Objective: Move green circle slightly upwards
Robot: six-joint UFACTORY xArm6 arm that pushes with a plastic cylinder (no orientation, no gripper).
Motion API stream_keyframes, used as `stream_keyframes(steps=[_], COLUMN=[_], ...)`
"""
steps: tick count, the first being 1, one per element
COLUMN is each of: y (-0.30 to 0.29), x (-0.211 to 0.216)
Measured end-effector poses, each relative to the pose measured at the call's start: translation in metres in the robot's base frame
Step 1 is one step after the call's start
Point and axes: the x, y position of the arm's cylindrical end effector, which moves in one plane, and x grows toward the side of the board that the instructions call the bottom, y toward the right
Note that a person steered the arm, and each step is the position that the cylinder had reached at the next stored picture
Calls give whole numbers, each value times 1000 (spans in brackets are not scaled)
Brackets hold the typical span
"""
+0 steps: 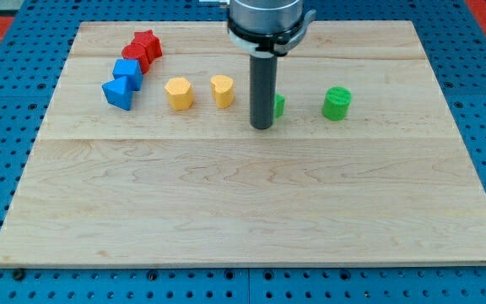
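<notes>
One camera view only. Wooden table (251,203) carries eight blocks in a loose row near the view's top: two red (143,47), two blue (121,84), two yellow (199,91), a small green block (278,105) mostly hidden behind the rod, and the green circle (337,103). No claw is fitted; the arm ends in a bare rod and grips nothing. My tip (261,127) rests just left of the hidden green block. Green circle lies to the tip's right, well apart. Judgement: tip must get below the circle, then push toward the view's top.

My tip (261,127) down, rod upright
</notes>
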Motion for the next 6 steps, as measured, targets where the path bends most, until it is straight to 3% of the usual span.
stream_keyframes(steps=[1, 3, 5, 6], y=[14, 91, 128, 130], x=[-24, 26, -28, -23])
